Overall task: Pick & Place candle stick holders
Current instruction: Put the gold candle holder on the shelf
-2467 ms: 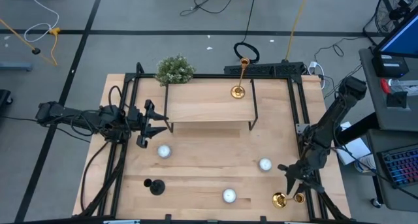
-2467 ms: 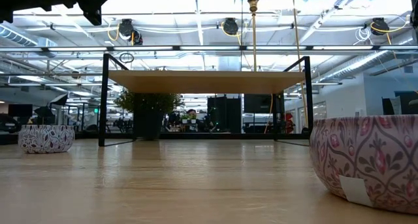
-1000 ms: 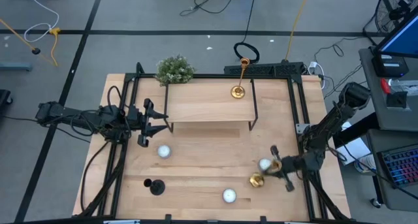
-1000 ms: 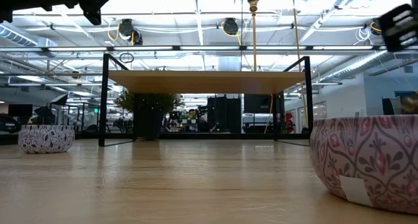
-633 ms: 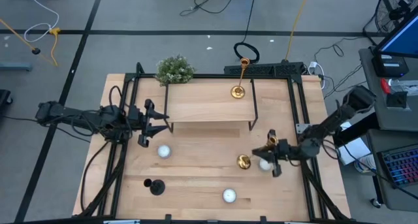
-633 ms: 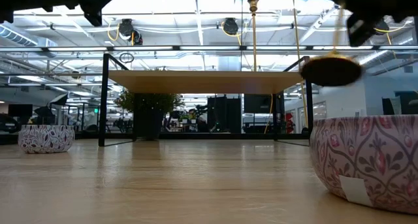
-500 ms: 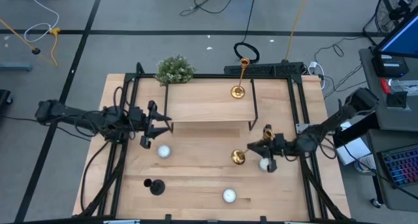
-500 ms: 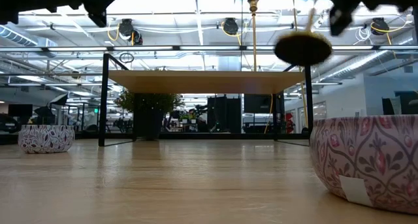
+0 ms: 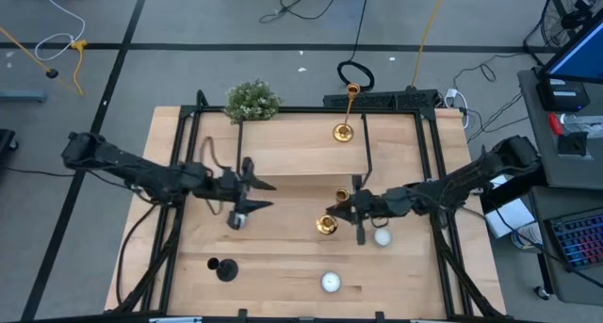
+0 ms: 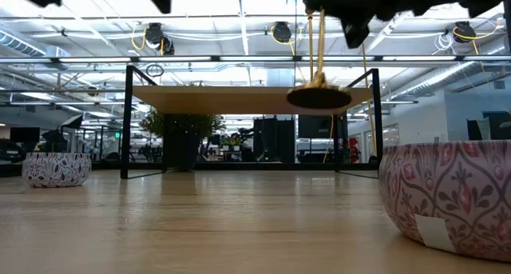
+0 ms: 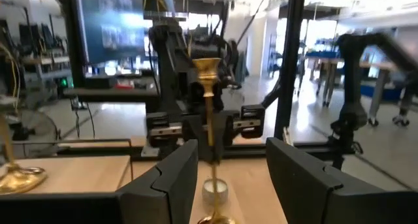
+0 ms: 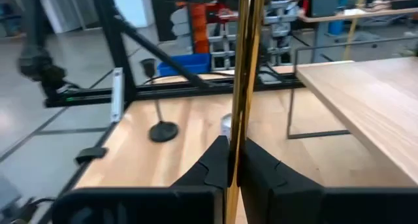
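Note:
My right gripper (image 9: 350, 208) is shut on a gold candlestick (image 9: 330, 221) and holds it in the air over the table's middle, just in front of the raised shelf (image 9: 292, 153). In the low view its round base (image 10: 319, 97) hangs clear of the table. My left gripper (image 9: 260, 193) is open and empty, left of that candlestick and pointing at it (image 11: 209, 113). A second gold candlestick (image 9: 343, 130) stands by its base on the shelf. A black candlestick (image 9: 224, 268) stands on the table at the near left. My right gripper pinches the gold candlestick's thin stem (image 12: 241, 100) between its two fingers (image 12: 215, 168), about halfway up (image 11: 209, 129). The fingers come level from the table's right and lie across the stem. The candlestick stands upright in the hold, cup up, lifted clear of the table.
A bushy green plant (image 9: 252, 100) stands at the shelf's far left corner. Three small patterned tins with white tops stand on the table (image 9: 236, 219) (image 9: 382, 236) (image 9: 330, 282); one looms close in the low view (image 10: 447, 194). Black frame rails (image 9: 429, 172) run round the table.
My right gripper has closed on the gold candlestick and carried it from the near right toward the table's left and far edge, clear of the table. My left gripper has moved toward the table's right, toward the held candlestick, and stayed open.

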Motion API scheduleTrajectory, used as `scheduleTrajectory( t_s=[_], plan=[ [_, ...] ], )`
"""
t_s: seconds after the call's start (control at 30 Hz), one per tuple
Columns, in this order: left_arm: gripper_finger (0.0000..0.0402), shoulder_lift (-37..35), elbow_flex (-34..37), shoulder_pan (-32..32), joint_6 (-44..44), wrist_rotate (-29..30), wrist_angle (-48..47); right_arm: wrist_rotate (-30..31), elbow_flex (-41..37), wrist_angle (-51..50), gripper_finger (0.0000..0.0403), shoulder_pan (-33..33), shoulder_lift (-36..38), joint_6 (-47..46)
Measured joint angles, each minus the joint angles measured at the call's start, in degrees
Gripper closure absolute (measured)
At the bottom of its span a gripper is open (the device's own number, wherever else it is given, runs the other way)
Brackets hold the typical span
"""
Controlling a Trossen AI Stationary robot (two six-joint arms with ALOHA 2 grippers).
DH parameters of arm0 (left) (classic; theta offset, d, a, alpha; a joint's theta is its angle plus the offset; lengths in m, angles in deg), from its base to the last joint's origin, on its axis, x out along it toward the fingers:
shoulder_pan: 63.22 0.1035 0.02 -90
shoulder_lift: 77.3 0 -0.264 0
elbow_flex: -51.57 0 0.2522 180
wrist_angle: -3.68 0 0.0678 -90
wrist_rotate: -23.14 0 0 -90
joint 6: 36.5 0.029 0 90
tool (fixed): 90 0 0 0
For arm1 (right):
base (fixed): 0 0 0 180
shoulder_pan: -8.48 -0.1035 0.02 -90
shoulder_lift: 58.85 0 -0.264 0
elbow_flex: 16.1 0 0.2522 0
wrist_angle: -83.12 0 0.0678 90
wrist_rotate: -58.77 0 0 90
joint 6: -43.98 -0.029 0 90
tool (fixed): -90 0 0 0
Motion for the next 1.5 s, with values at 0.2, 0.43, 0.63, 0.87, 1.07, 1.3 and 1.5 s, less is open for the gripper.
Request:
scheduleTrajectory(
  t_s=[0.2, 0.43, 0.63, 0.87, 1.07, 1.3, 1.5],
  plan=[
    [0.0218, 10.59, -10.83, 0.00, -0.63, 2.33, -7.50, 0.15, 0.04, 1.76, 0.0390, 1.09, -2.17, 0.08],
    [0.0218, 19.30, -17.16, 0.50, -2.04, 5.07, -6.99, 0.21, 0.04, 2.49, 0.0390, 1.04, -2.17, 3.37],
    [0.0218, 25.81, -22.44, 0.50, -4.77, 5.03, -6.89, 0.28, 0.08, 2.54, 0.0391, 0.94, -2.17, 5.14],
    [0.0218, 32.52, -29.02, 1.38, -4.77, 4.99, -6.81, 0.31, 0.08, 2.50, 0.0391, 0.94, -2.17, 5.05],
    [0.0219, 34.87, -31.19, 1.98, -4.71, 2.75, -7.04, 0.35, 0.06, 2.12, 0.0390, 0.94, -2.17, 4.96],
    [0.0305, 34.83, -31.24, 2.51, -3.64, 2.54, -7.01, 0.35, 0.06, 2.10, 0.0388, 0.94, -2.17, 4.96],
    [0.0384, 34.81, -31.24, 3.30, -3.23, 2.10, -7.23, 0.46, 0.02, 2.09, 0.0387, 0.94, -2.17, 4.54]
  ],
)
